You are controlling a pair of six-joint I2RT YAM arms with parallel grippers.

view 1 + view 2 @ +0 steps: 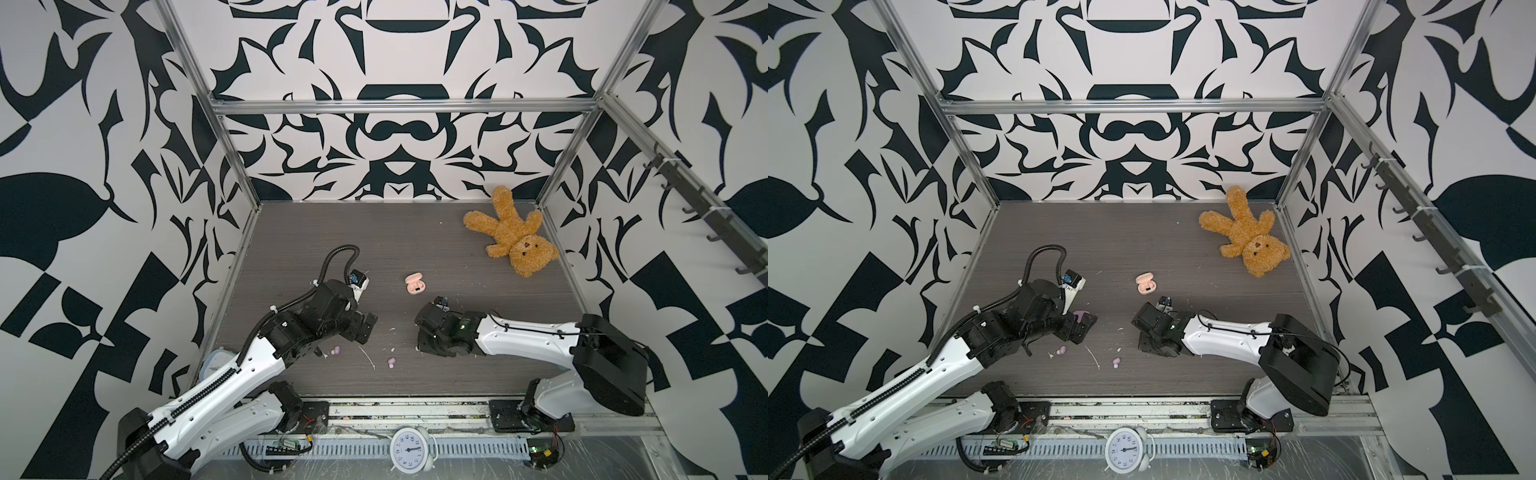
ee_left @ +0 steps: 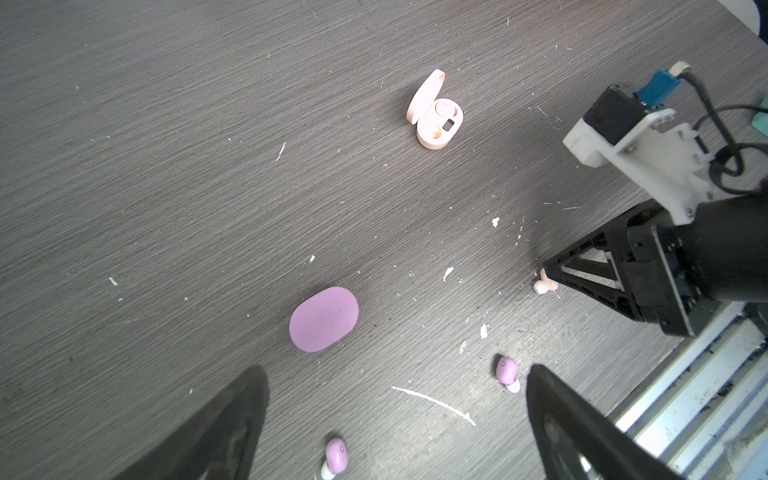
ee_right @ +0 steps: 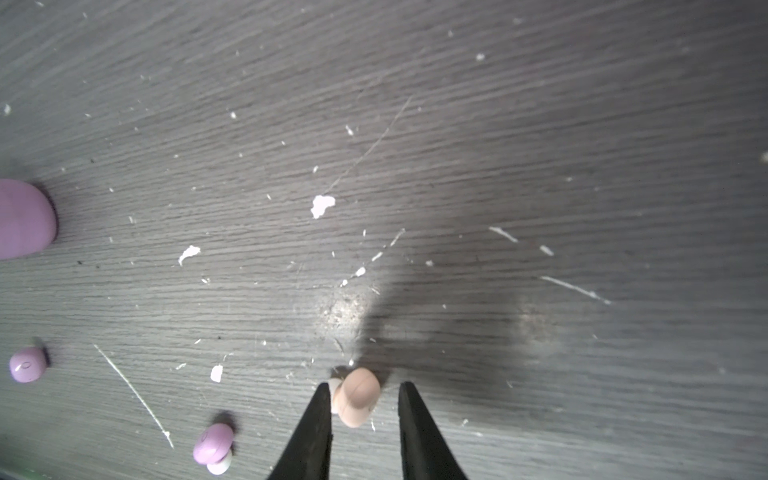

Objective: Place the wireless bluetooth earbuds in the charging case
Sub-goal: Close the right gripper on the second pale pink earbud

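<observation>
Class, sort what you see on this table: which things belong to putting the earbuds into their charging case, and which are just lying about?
Belong to the job:
open pink charging case
peach earbud
lilac earbud
second lilac earbud
closed lilac charging case

Just lying about:
teddy bear
white alarm clock
white scraps

light: bright, even | shadows: soft on tabletop (image 3: pixel 582 124) | wrist views: slightly blurred

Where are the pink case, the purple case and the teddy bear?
pink case (image 2: pixel 432 142): left wrist view, its base.
purple case (image 2: pixel 324 319): left wrist view, lid middle.
teddy bear (image 1: pixel 528 251): a top view, its face.
</observation>
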